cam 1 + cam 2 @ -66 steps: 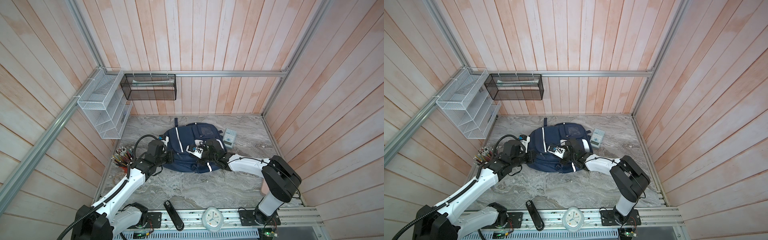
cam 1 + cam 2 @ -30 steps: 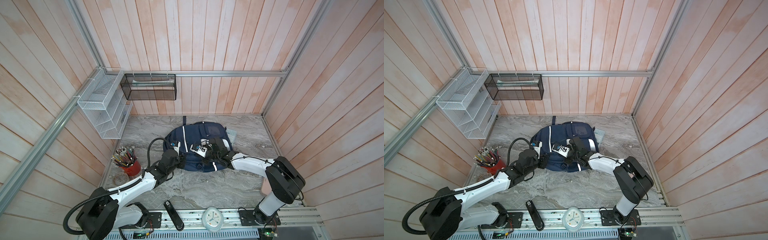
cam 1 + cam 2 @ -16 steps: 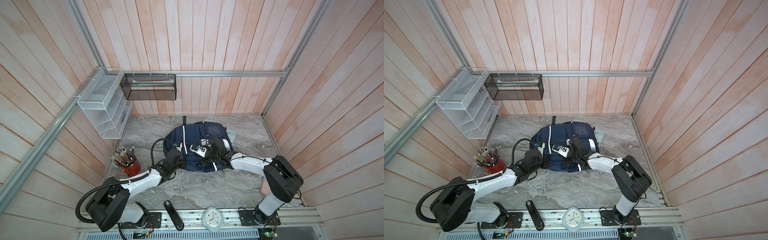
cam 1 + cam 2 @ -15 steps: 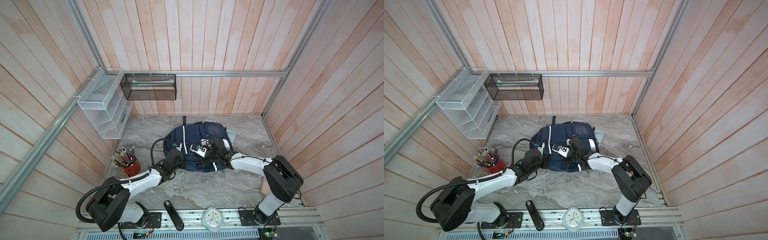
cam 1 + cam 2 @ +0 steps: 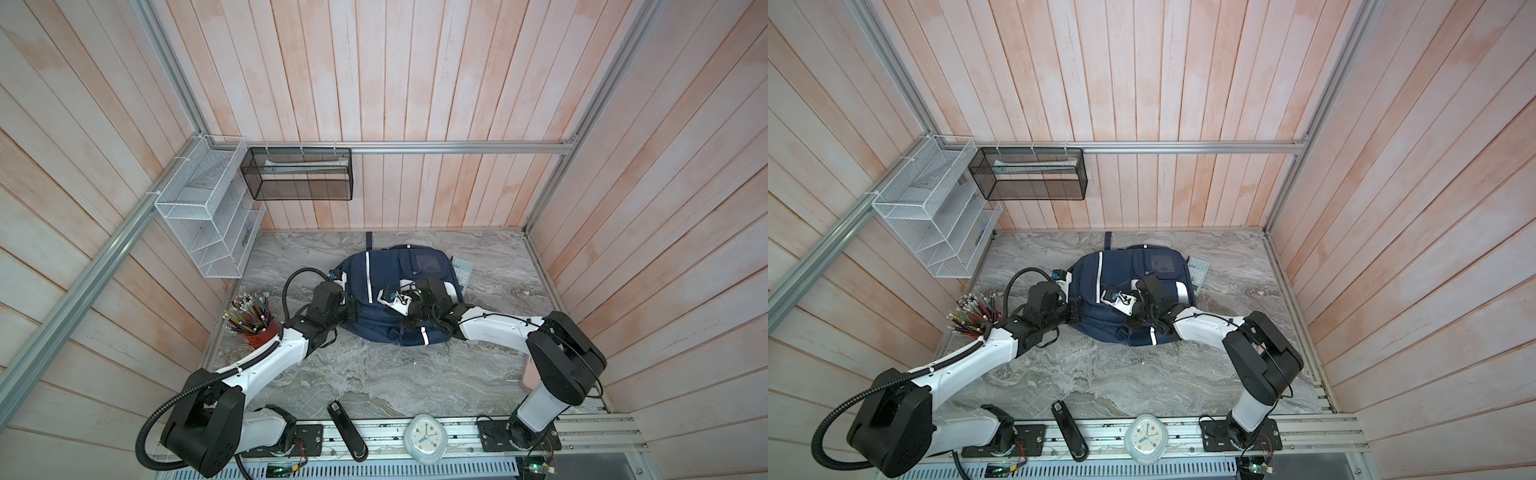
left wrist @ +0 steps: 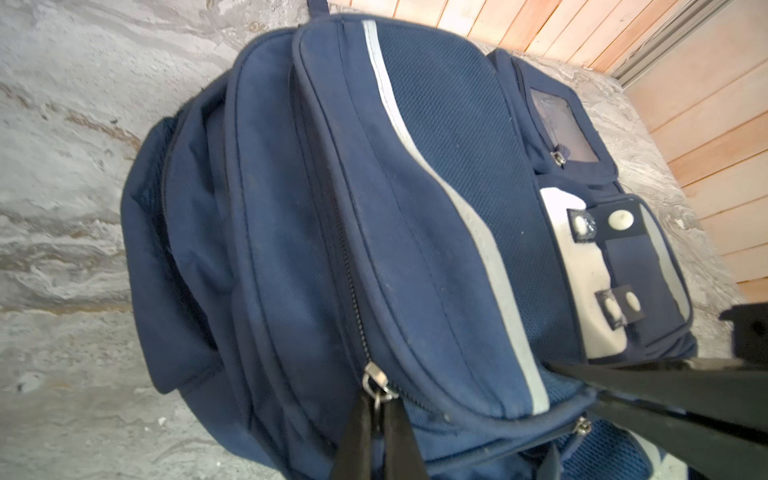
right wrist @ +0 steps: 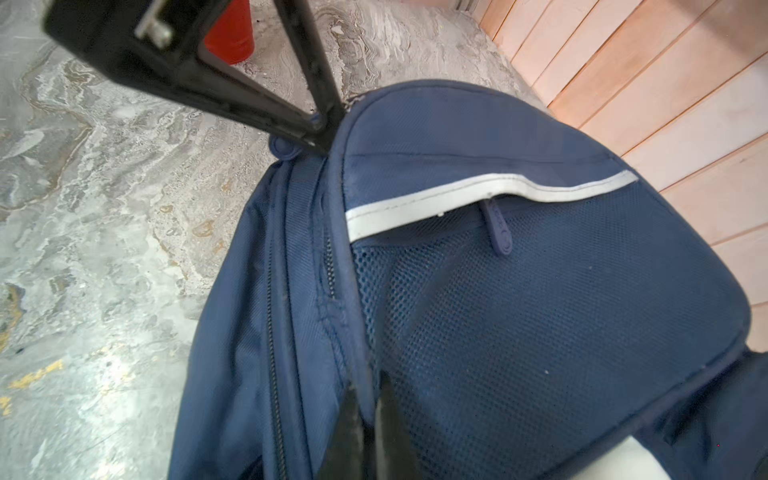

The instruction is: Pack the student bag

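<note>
Packing status: student bag (image 5: 386, 274) flat on bench (image 5: 374, 374), main zip (image 6: 349, 270) closed along its visible run.
Left fingers (image 6: 356, 436) clenched on zip pull (image 6: 376, 384), right fingers (image 7: 349, 440) clenched on front-panel seam (image 7: 353, 311); calculator (image 5: 462, 268) and pencil cup (image 5: 259, 336) outside bag; opening and loading judged outstanding.

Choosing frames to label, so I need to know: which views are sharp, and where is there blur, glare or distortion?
Both top views: evenly lit and sharp on the student bag, wall planks fanning out with the wide lens. Left wrist view: zipper pull fairly crisp, left gripper a dark blur. Right wrist view: softer throughout, right gripper blurred, pale sheen on the tabletop.
</note>
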Tool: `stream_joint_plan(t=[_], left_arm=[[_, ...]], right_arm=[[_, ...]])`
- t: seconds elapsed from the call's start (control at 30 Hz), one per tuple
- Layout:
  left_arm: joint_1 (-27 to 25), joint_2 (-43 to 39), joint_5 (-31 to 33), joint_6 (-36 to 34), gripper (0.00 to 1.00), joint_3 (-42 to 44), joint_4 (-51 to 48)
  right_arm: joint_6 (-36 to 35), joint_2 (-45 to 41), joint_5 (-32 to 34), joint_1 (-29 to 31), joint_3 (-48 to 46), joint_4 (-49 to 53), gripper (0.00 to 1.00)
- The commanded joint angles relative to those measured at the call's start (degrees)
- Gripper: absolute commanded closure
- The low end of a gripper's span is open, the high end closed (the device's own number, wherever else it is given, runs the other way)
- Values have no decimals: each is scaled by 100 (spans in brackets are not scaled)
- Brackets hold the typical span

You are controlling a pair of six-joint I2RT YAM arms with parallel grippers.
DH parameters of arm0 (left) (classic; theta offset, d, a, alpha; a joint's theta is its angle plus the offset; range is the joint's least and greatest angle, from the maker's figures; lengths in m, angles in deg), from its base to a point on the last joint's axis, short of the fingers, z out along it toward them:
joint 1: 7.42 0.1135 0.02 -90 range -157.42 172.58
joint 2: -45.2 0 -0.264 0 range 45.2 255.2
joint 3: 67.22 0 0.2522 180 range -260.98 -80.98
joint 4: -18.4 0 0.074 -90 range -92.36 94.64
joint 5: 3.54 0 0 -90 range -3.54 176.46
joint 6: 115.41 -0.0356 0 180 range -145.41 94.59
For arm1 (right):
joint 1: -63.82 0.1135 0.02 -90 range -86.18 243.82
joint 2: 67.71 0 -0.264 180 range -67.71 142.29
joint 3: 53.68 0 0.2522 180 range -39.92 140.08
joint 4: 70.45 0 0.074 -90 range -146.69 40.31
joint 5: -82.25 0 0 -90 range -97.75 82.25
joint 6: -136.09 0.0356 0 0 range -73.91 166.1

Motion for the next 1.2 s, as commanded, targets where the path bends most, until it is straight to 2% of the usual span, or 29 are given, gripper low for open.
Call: stream_joint_plan(t=[0.0,0.1,0.23,0.27,0.37,0.4,0.47,0.53,0.6,0.7,0.83,0.97,1.17], left_arm=[[289,-216,162,-245,100,-304,-190],[10,-501,87,-57,100,-172,-394],[-496,-1021,146,433,100,247,-612],[-638,-1124,160,567,100,346,-683],[-1005,-1318,192,893,100,529,-740],[-1124,-1329,161,999,100,583,-645],[-1342,-1219,41,1155,100,640,-428],[-1562,-1004,-19,1232,100,574,-257],[-1734,-790,13,1239,100,453,-181],[-1783,-653,-67,1235,100,361,-73],[-1783,-696,-110,1243,100,316,-111],[-1743,-718,159,1208,100,284,-420],[-813,-746,592,997,100,274,-992]], right_arm=[[-203,-52,384,-65,-364,457,100],[-181,63,898,-303,-318,183,100],[-177,146,877,-524,-13,289,100],[-195,136,872,-522,14,294,95],[-90,-41,806,-474,-9,274,62],[-73,-159,968,-371,-108,214,54],[-433,-413,1385,52,-349,148,47],[-871,-655,1570,450,-742,-105,46],[-984,-779,1672,728,-986,-517,45],[-784,-709,1488,815,-973,-876,48],[-787,-346,1365,860,-725,-937,63],[-903,-203,1286,877,-690,-587,98],[-1154,-644,947,708,-1197,-362,100]])
